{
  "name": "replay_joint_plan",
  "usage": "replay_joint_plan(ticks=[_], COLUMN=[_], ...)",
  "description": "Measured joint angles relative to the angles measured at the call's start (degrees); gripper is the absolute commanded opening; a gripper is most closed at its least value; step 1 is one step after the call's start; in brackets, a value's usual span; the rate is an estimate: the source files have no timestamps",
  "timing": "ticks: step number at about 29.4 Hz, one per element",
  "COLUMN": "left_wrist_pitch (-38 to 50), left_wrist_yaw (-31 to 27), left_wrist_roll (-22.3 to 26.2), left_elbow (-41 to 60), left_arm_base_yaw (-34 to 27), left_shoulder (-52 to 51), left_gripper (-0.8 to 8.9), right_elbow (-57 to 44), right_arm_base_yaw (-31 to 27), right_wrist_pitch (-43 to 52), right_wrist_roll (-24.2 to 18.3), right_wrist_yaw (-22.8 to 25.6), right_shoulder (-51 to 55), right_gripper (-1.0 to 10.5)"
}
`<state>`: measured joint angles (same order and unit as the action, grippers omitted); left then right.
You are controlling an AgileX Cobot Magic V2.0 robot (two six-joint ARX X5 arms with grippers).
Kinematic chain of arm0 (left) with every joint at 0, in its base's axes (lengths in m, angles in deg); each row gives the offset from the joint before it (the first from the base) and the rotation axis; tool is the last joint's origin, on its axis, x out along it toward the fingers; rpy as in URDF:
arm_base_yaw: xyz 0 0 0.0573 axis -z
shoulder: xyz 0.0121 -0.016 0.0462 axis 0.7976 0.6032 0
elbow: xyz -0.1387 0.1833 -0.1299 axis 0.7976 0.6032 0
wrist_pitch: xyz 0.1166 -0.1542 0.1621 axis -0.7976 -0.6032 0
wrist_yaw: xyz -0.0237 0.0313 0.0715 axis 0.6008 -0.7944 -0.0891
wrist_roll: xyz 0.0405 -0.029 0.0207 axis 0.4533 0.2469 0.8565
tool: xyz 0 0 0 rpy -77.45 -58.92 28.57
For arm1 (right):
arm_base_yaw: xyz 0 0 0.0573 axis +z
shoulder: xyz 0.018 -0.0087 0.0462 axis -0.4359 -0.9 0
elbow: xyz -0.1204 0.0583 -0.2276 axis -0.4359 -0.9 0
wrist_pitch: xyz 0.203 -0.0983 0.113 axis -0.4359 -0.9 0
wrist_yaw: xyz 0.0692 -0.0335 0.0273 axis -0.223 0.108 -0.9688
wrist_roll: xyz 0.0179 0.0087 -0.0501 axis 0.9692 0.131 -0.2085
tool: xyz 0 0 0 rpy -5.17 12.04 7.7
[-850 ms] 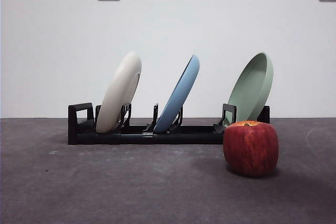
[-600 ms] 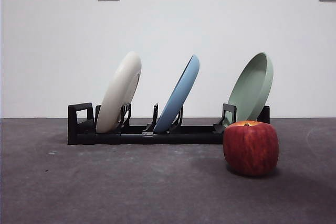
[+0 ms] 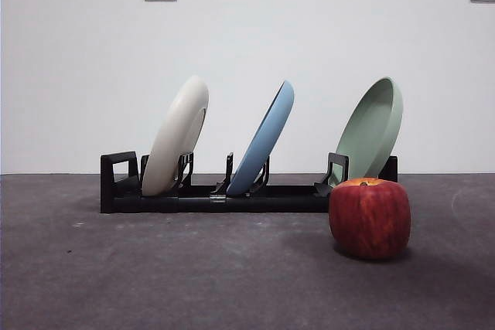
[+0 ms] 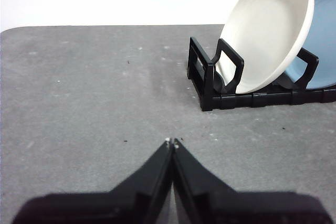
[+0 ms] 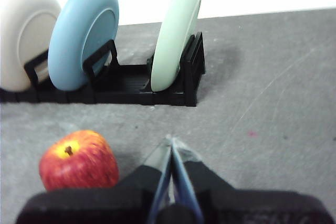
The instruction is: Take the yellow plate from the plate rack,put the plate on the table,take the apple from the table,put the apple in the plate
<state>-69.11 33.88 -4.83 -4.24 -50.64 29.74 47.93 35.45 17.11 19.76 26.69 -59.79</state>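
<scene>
The plate rack, a long low black plastic frame with upright slotted dividers and a squared loop at its left end, sits across the middle of the front view and holds three plates, all leaning the same way. The yellow plate, matte and cream-coloured with a raised rim, stands in the slot nearest the loop, left of centre. The blue plate leans in the middle slot, and the pale green plate fills the slot at the right end, its shallow hollow turned toward the camera.

The apple, blocky and red with faint yellow streaks and an orange top around the stem, rests on the table in the lower right of the front view, in front of the rack's right end and apart from it. The table is flat, dark grey and lightly speckled.

The left gripper hangs over bare table near the loop end of the rack, jaws pressed together and holding nothing. The right gripper hovers beside the apple, jaws likewise closed and empty.
</scene>
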Motion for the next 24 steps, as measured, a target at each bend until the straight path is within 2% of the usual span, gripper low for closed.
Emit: replay_joint_plan(ticks=[5,11,16,24], left_wrist_pitch=[0.13,1.97,1.77,1.51], left_wrist_yaw=[0.04,0.28,0.28,2.80], left_wrist_roll=[-2.58,-8.04,-11.47,-12.02], left_elbow=[0.00,-0.76,-5.62,-14.86], left_arm_base_yaw=[0.00,0.00,0.00,0.00], left_shoulder=[0.00,0.11,3.15,16.37], left_gripper=[-0.06,-0.06,-0.06,-0.06], right_elbow=[0.00,0.66,5.18,15.08], right_arm_base_yaw=[0.00,0.00,0.00,0.00], right_wrist_pitch=[0.00,-0.61,-0.48,-0.42], right_wrist_roll=[8.59,14.43,15.93,16.26], right_wrist_yaw=[0.02,0.00,0.00,-0.02], right_shoulder=[0.00,-1.99,-6.54,-18.49], right_gripper=[-0.1,-0.1,-0.1,-0.1])
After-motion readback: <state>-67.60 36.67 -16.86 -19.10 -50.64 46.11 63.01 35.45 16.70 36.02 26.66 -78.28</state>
